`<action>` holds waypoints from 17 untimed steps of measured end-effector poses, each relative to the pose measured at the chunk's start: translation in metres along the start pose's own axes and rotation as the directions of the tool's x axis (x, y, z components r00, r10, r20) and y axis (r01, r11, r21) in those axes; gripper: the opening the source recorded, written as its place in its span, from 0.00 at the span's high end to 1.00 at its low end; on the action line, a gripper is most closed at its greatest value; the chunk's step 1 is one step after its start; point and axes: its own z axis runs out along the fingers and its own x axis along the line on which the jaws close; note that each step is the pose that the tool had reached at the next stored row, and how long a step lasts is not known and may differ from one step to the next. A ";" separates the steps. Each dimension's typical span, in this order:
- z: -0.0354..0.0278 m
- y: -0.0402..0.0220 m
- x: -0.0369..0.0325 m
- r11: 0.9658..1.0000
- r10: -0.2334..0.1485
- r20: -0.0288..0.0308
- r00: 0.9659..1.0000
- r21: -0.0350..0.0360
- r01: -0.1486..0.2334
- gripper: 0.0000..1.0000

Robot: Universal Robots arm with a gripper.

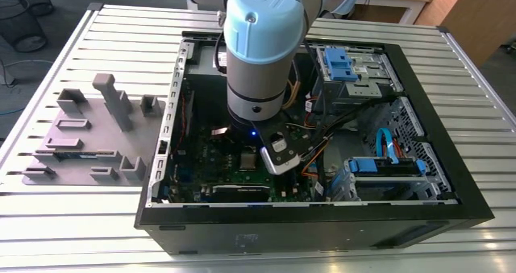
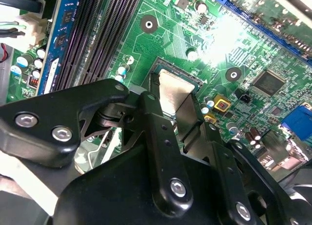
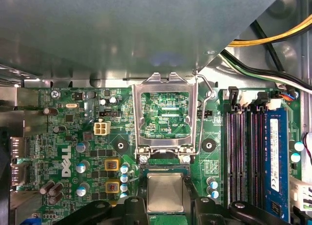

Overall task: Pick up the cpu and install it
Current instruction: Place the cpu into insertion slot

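The cpu (image 3: pixel 165 193), a small square chip with a dull silvery top, lies flat between my two black fingers in both wrist views (image 2: pixel 171 88). My gripper (image 3: pixel 165 208) is shut on the cpu by two opposite edges, right over the socket on the green motherboard (image 3: pixel 68 137). The socket's metal lid frame (image 3: pixel 165 113) is swung open and lies back just beyond the chip, with its wire lever (image 3: pixel 204 113) raised beside it. I cannot tell whether the chip rests in the socket or hovers just above it. In the exterior view my arm (image 1: pixel 256 55) reaches straight down into the open computer case (image 1: pixel 315 218).
Dark memory slots (image 3: pixel 243 157) with a blue memory stick (image 3: pixel 274 161) run beside the socket. Yellow and black cables (image 3: pixel 273 40) cross nearby. Blue drive cages (image 1: pixel 385 167) fill the case on the exterior view's right. A grey fixture plate (image 1: pixel 89 140) lies outside on the exterior view's left.
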 end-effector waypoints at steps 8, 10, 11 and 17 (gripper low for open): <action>-0.0001 -0.0018 0.0000 1.000 0.000 0.000 1.000 -0.008 0.000 0.62; -0.0001 -0.0016 0.0000 1.000 0.000 0.000 1.000 -0.008 0.000 0.62; -0.0001 -0.0015 0.0000 1.000 0.000 0.000 1.000 -0.008 0.000 0.62; -0.0001 -0.0013 0.0001 1.000 0.000 0.000 1.000 -0.008 0.000 0.62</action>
